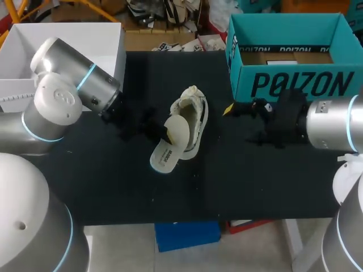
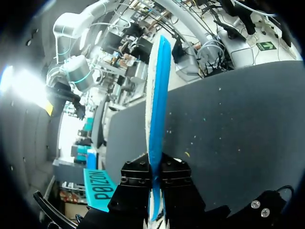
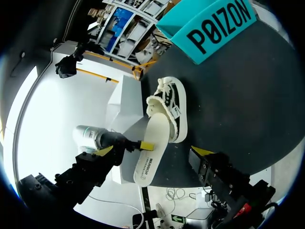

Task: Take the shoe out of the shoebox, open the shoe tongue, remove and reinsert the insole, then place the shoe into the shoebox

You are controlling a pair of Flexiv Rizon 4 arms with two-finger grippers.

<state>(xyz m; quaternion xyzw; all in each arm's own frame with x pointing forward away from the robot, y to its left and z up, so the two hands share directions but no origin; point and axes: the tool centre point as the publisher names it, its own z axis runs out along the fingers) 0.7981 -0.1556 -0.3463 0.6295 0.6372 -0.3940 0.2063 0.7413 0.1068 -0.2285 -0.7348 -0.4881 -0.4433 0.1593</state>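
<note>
Black table cover (image 1: 113, 187) carries the shoe (image 1: 195, 116) upright, with the shoebox (image 1: 295, 85) standing well apart on its right. Our left gripper (image 2: 155, 177) is clamped on the insole (image 1: 170, 144), whose far end rests at the shoe's opening. Our right gripper (image 1: 243, 122) hangs near the shoe, fingers apart, touching nothing. With nothing bracing it, we judge the shoe may skid, or the insole buckle, under a push.

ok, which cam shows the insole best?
Right wrist: whole insole face-on, full length. Head: smaller, overlapping the shoe. Left wrist: only its blue edge, pinched in the left gripper.
</note>
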